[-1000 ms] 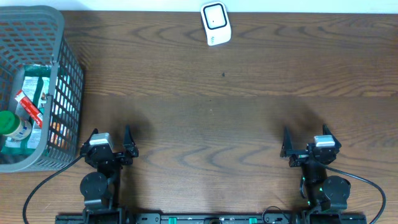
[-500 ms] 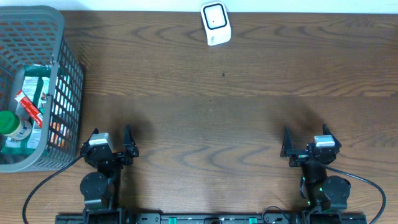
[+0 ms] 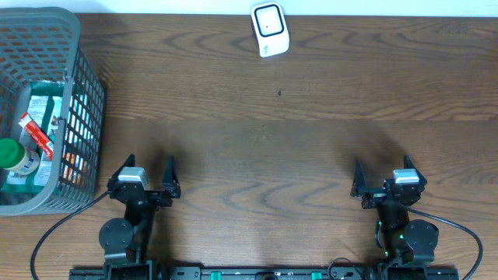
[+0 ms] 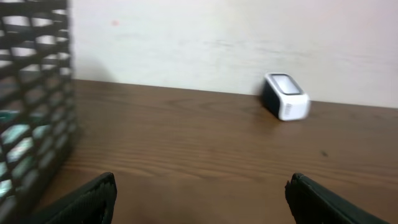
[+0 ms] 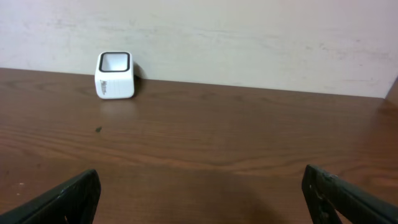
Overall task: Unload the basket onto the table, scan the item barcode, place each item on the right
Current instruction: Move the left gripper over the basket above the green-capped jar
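One scanner (image 3: pixel 270 29) — window up, long axis near-to-far.

Grey mesh basket (image 3: pixel 85 109) walls off your left side, near the left gripper (image 3: pixel 149 162), white barcode scanner (image 3: pixel 270 29) far back centre, bare table (image 3: pixel 311 132) between you and it, right gripper (image 3: pixel 381 163) has open wood all round.

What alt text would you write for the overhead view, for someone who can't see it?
Two robot arms sit at the near edge of a wooden table, left pincer and right pincer both open and empty. A white scanner stands at the far edge, and a grey mesh basket of packaged items is at far left.
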{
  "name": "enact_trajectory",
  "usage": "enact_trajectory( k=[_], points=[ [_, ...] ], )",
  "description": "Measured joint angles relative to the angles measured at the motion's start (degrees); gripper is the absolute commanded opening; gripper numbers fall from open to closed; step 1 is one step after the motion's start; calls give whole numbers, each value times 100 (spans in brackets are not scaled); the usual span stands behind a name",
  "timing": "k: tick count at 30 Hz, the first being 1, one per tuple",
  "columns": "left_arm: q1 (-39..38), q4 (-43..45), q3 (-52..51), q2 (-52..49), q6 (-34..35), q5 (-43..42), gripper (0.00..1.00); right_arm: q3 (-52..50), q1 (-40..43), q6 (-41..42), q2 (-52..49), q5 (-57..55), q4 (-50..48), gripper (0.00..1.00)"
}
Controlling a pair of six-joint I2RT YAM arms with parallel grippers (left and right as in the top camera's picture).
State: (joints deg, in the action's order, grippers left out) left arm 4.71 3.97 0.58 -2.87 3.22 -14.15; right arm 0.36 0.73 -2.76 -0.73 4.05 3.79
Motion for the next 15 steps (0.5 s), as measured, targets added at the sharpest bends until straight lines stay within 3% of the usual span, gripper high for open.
enact_trajectory(
  k=[8, 15],
  points=[
    [0, -756, 507, -52, 127, -577, 88, 0, 0, 0, 0, 0, -2, 99],
    [0, -2669, 2938, -909, 146, -734, 88, 0, 0, -2, 0, -2, -7, 99]
  ],
)
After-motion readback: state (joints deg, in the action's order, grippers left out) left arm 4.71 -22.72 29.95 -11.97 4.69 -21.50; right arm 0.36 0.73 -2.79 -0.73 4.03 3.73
